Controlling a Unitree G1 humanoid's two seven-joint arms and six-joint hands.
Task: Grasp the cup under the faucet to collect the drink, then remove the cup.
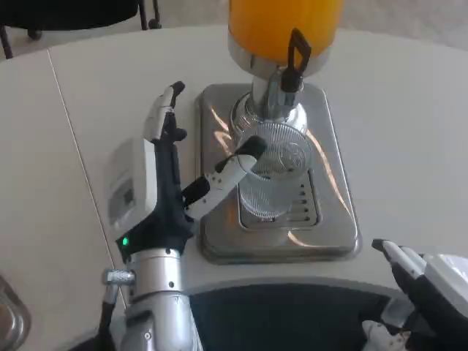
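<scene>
A clear ribbed cup (270,175) stands upright on the drip grate (307,208) of the chrome base, just below the faucet (281,84) with its black lever (298,51). I see no orange liquid inside the cup. My left hand (157,179) lies to the cup's left. Its thumb (234,164) reaches across the chrome base and hovers above the left side of the cup's rim, while the other fingers (164,110) point away over the table, apart from the cup. My right hand (424,281) sits low at the near right table edge, holding nothing.
The dispenser's tank of orange juice (285,25) rises behind the cup on a chrome pedestal (267,110). The shiny chrome base (219,241) has a raised rim. White table (409,131) spreads to both sides. A metal object (11,318) peeks in at the lower left.
</scene>
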